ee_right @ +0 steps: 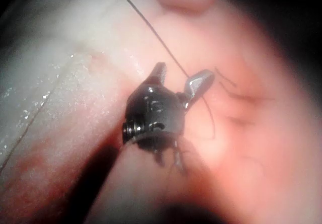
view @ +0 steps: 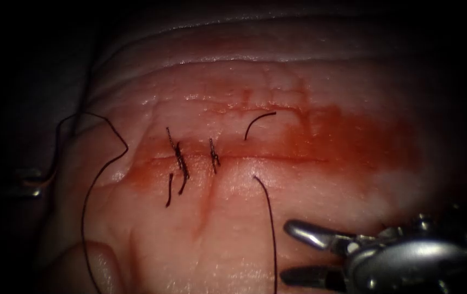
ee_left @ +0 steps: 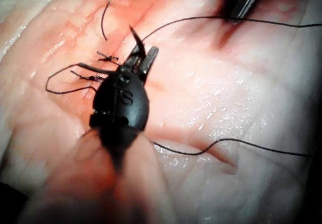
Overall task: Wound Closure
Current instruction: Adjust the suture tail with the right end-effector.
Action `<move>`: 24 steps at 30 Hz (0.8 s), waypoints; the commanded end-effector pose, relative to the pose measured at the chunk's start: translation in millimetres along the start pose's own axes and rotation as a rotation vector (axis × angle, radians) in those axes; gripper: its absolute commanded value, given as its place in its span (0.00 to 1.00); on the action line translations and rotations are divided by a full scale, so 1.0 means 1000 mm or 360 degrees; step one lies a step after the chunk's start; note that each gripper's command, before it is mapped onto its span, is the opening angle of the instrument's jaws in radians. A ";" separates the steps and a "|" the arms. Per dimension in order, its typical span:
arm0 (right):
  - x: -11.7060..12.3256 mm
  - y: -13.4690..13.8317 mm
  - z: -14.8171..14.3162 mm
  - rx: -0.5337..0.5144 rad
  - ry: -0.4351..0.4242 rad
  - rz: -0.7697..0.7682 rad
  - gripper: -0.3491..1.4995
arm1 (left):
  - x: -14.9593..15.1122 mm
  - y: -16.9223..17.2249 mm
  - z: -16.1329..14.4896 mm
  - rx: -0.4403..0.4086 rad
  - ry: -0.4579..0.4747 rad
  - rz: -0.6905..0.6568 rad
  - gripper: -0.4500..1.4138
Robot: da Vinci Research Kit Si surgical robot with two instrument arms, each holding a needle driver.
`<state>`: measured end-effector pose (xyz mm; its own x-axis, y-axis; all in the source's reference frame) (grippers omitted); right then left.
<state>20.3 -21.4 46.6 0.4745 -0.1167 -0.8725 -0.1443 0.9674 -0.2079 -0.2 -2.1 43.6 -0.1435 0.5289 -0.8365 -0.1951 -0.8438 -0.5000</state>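
Note:
The tissue [view: 309,207] has a level cut [view: 277,159] wet with red fluid, and two knotted stitches [view: 180,158] cross its left part. Right of them, thread [view: 270,218] comes out of the tissue just below the cut and runs toward the front. A short free end [view: 258,122] curls above the cut. My right tool [view: 288,250] sits at the front right, open and holding nothing; thread passes its fingertips [ee_right: 198,80]. My left tool [ee_left: 143,53] is shut on the needle [ee_left: 135,35], whose dark point sticks out beyond the jaws, outside the tissue. It shows dimly at the far left [view: 29,183].
A long slack loop of thread [view: 103,169] lies over the left side of the tissue and leads toward the left tool. Cut tails [view: 169,190] hang below the leftmost stitch. A rounded fold of tissue [view: 89,267] rises at the front left.

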 end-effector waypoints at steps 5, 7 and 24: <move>-0.0054 0.0023 0.0010 -0.0008 -0.0075 0.0079 0.91 | -0.0006 0.0000 0.0006 -0.0002 0.0001 -0.0001 0.00; -0.0066 0.0030 0.0015 -0.0017 -0.0098 0.0168 0.91 | -0.0006 0.0000 0.0006 -0.0001 0.0001 -0.0001 0.00; -0.0151 0.0097 0.0087 -0.0307 -0.0082 0.1787 0.64 | -0.0006 0.0000 0.0007 -0.0001 0.0001 -0.0001 0.00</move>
<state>18.5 -8.2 61.2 0.0197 0.8106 -0.5853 -0.6437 0.4583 0.6129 -0.3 -2.1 43.7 -0.1430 0.5291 -0.8365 -0.1960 -0.8435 -0.5000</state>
